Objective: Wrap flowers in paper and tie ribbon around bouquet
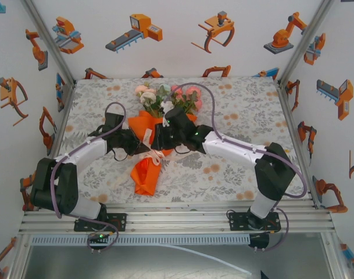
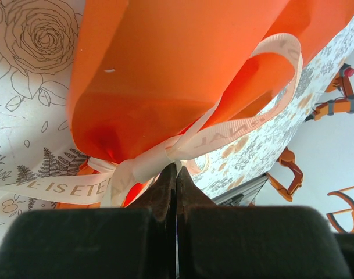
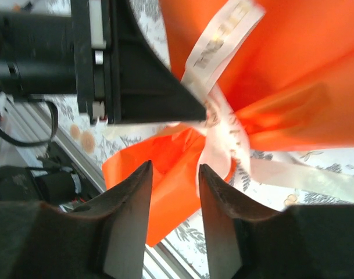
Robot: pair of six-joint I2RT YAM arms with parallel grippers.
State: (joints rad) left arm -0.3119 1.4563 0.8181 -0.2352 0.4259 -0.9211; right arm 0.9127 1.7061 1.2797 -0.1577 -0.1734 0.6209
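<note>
Left wrist: ribbon (image 2: pixel 147 165) meets closed left gripper (image 2: pixel 176 174) tips, perhaps pinched.

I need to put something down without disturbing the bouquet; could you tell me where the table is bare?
The tablecloth is bare far left of the flowers, far right beyond the right arm, and front right of the bouquet. The middle is crowded: left gripper and right gripper meet at the ribbon.

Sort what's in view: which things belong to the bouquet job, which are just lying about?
Job: flowers, paper, ribbon, left claw, right claw.
Just there: floral tablecloth, robot-arm wall stickers.
</note>
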